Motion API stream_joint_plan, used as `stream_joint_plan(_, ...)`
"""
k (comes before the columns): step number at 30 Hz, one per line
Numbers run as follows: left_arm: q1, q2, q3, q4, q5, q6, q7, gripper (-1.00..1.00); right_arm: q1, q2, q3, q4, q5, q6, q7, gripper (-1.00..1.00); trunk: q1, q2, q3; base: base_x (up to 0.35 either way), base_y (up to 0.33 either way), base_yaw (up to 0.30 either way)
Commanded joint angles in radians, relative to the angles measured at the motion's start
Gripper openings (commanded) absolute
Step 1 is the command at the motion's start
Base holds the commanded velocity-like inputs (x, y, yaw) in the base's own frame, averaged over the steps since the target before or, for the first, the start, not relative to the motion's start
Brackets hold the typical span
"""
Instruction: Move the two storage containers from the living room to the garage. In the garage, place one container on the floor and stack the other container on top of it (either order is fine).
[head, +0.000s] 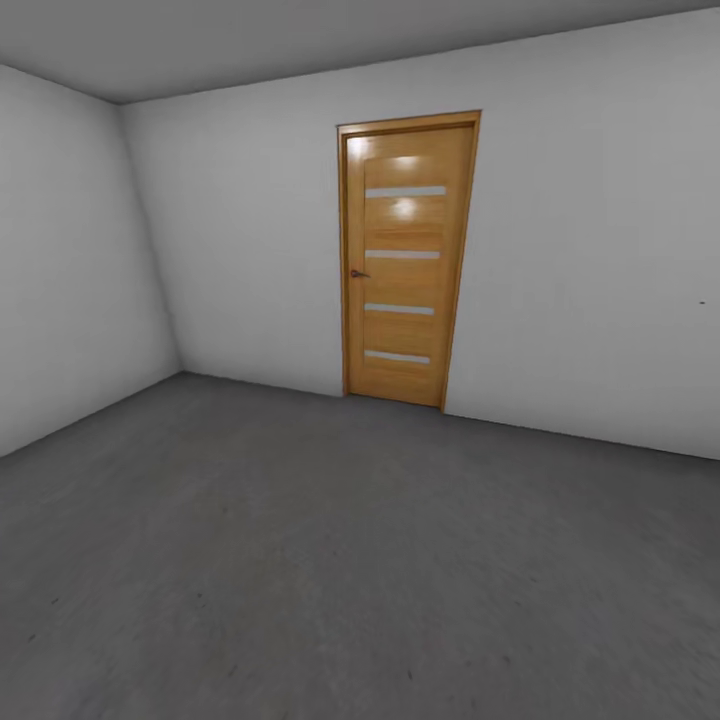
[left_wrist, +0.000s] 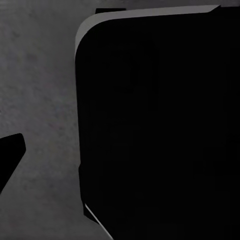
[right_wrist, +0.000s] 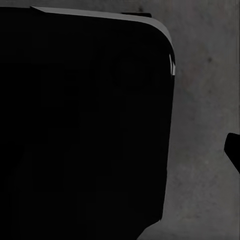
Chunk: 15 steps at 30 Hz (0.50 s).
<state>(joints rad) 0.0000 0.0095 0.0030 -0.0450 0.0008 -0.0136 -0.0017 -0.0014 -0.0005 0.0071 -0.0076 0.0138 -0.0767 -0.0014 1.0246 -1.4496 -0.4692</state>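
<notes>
Your left pincer cannot be read for apart or together: its wrist camera gives a black sliver (left_wrist: 10, 160) that may be one finger, and beside it a large black rounded slab (left_wrist: 160, 125), most likely part of the robot's own body. Your right pincer is in the same case, with a small dark tip (right_wrist: 234, 152) and a matching black bulk (right_wrist: 85, 125), so I cannot tell its state either, nor whether either one is clamped on anything. Both pincers look along their fingers at the dark grey mottled floor (left_wrist: 40, 75), the surface that should receive the first bin, and it lies close ahead of each. From the head camera you are in the garage, facing the orange-wood door (head: 405, 265) with its four glass slats, shut in the pale grey wall (head: 590, 250). Which way the two storage containers lie from either pincer, how their long axes run, and which arm is nearer cannot be told from these pictures. My judgement is that your coming move turns on settling that relation, so bring the bins into sight before committing an arm.
</notes>
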Motion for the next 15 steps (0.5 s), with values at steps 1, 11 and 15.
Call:
stream_joint_plan(1,0.000,0.000,0.000,-0.004,0.000,0.000,0.000,1.00,0.000,0.000,0.001,0.000,0.001,-0.002,0.000,1.00,0.000,0.000,-0.001,0.246,0.000,0.000)
stream_joint_plan(11,0.000,0.000,0.003,-0.017,0.005,0.010,0.008,1.00,0.000,-0.002,0.001,0.000,0.002,-0.002,0.000,1.00,0.000,0.000,-0.001,0.307,0.000,0.000)
stream_joint_plan(15,0.000,0.001,0.003,-0.051,0.006,0.012,0.011,1.00,0.000,-0.004,0.001,0.000,0.002,-0.002,0.000,1.00,0.000,0.000,-0.001,0.321,0.000,0.000)
